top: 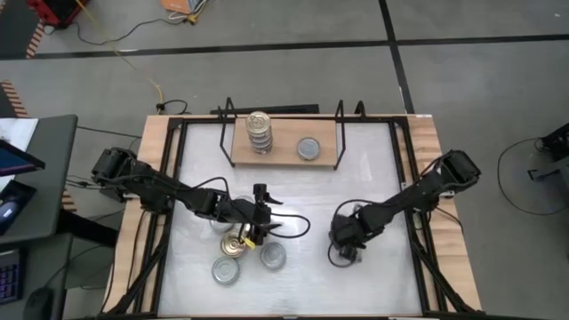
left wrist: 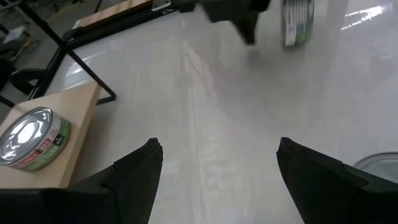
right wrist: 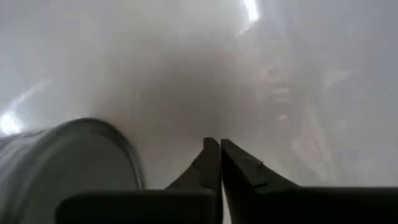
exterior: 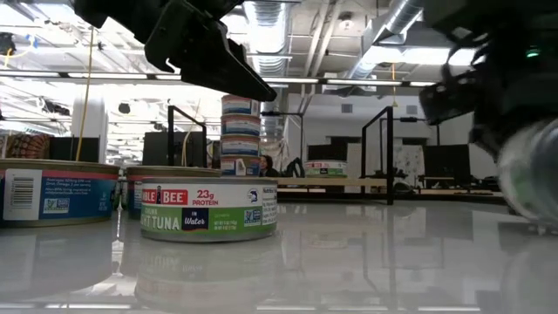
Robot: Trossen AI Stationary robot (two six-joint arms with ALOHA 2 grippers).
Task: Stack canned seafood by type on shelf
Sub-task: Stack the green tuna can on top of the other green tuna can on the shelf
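The shelf (top: 284,153), a wooden board with black wire ends, stands at the table's far middle. It carries a stack of tins (top: 259,132) and a single silver-topped tin (top: 308,148), which also shows in the left wrist view (left wrist: 31,137). Several tins rest flat at the near left, among them a gold-topped one (top: 234,244) and a silver one (top: 272,257). My left gripper (left wrist: 217,165) is open and empty just above them (top: 265,212). My right gripper (right wrist: 219,155) is shut, low at the right middle (top: 347,240), with a tin (right wrist: 68,168) close beside its fingers. My right gripper's shut fingers (right wrist: 239,171) point down at the table right beside the tin's flat round end. I cannot tell whether they touch it. In the left wrist view that tin (left wrist: 297,22) seems to stand on its edge on the table.
The white tabletop (top: 373,169) lies open between the shelf and both grippers. A labelled tuna tin (exterior: 209,209) and two more tins (exterior: 57,194) stand near the low camera. A dark cable loops by the left gripper (top: 298,227).
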